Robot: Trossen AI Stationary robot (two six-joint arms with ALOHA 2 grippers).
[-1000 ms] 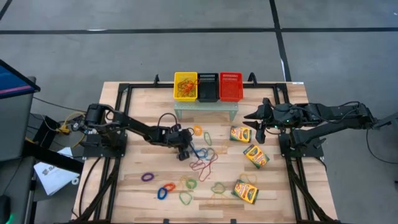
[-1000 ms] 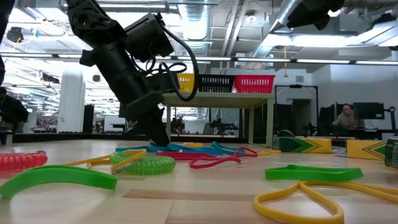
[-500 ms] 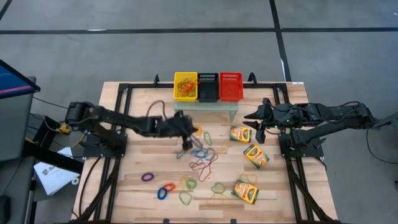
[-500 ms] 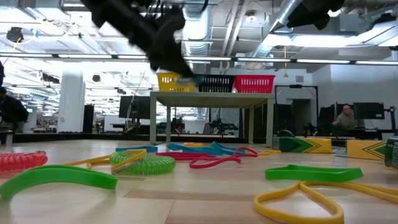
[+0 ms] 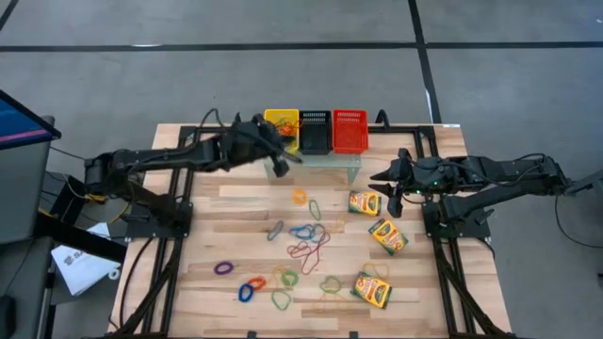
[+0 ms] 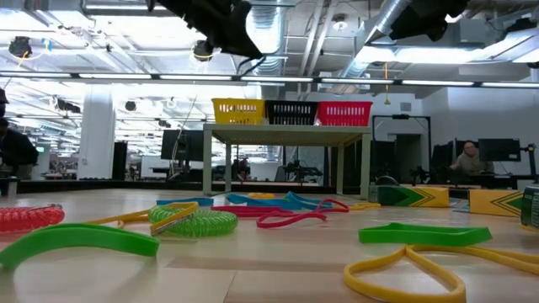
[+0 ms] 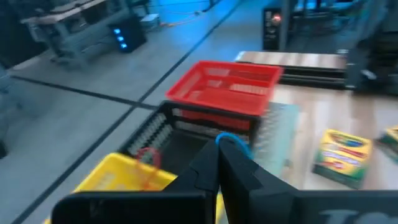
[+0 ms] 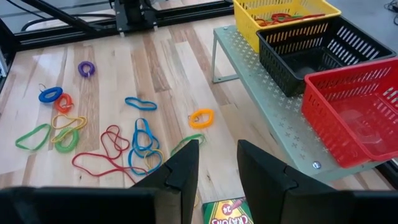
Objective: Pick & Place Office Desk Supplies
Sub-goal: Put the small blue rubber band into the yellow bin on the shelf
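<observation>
Many coloured rubber-band loops [image 5: 306,247] lie on the wooden table [image 5: 217,235], and the right wrist view shows them too [image 8: 137,143]. Three yellow-and-green crayon boxes [image 5: 365,202] [image 5: 387,235] [image 5: 373,289] lie flat on the table's right side. My left gripper [image 5: 285,157] is raised beside the yellow basket [image 5: 281,129] and is shut on a blue rubber band [image 7: 231,140]. My right gripper [image 8: 217,162] is open and hovers over the table's right side near the far crayon box [image 8: 227,211]. My left gripper pinches the blue rubber band between its two fingertips, and only a short blue arc [image 7: 231,140] shows past them. The band is lifted clear of the table, above the baskets.
Yellow, black [image 5: 315,132] and red [image 5: 350,130] mesh baskets stand side by side on a small grey shelf [image 5: 311,168] at the table's far edge. The yellow basket holds some bands [image 8: 283,17]. A black frame runs along the table's sides.
My left gripper has risen from the bands at the table's middle, carrying a blue band, and swung toward the far edge, up to the yellow basket. The other bands and the boxes have stayed in place.
</observation>
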